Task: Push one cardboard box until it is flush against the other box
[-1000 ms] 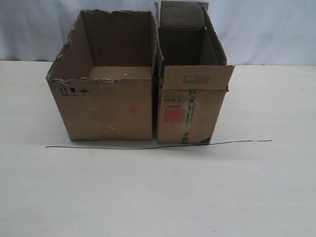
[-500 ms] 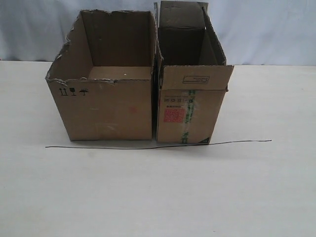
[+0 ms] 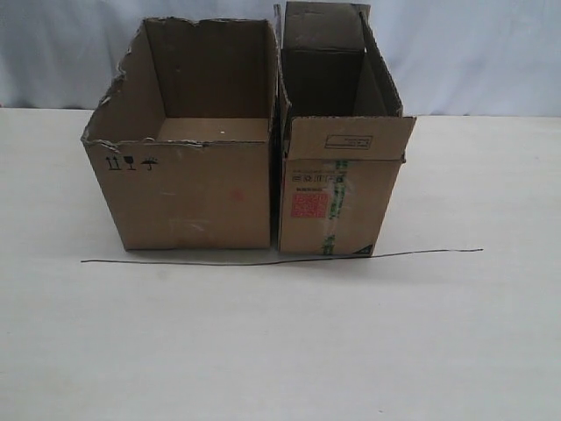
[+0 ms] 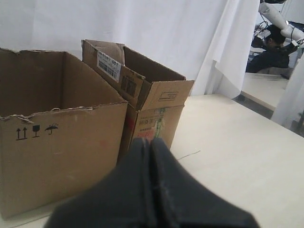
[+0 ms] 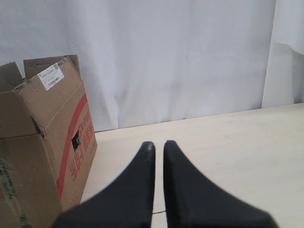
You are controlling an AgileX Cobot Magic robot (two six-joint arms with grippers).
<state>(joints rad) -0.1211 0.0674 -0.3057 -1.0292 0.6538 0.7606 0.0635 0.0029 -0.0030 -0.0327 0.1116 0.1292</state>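
Note:
The wide, squat cardboard box point(image 3: 188, 197) with the torn rim and small black symbols stands left of the other box point(image 3: 337, 197), the taller carton with the red label and green tape. Only a thin dark seam shows between their side walls. Neither gripper appears in the exterior view. In the left wrist view my left gripper point(image 4: 150, 141) is shut and empty, a short way in front of the cardboard box point(image 4: 57, 152) and the other box point(image 4: 156, 118). My right gripper point(image 5: 159, 144) is shut but for a narrow slit, holding nothing, beside the other box point(image 5: 42, 142).
A thin black line point(image 3: 280, 259) runs across the pale table point(image 3: 280, 351) just in front of both boxes. A white curtain point(image 3: 473, 53) hangs behind them. Bare tabletop extends in front of the line and to the right of the taller carton.

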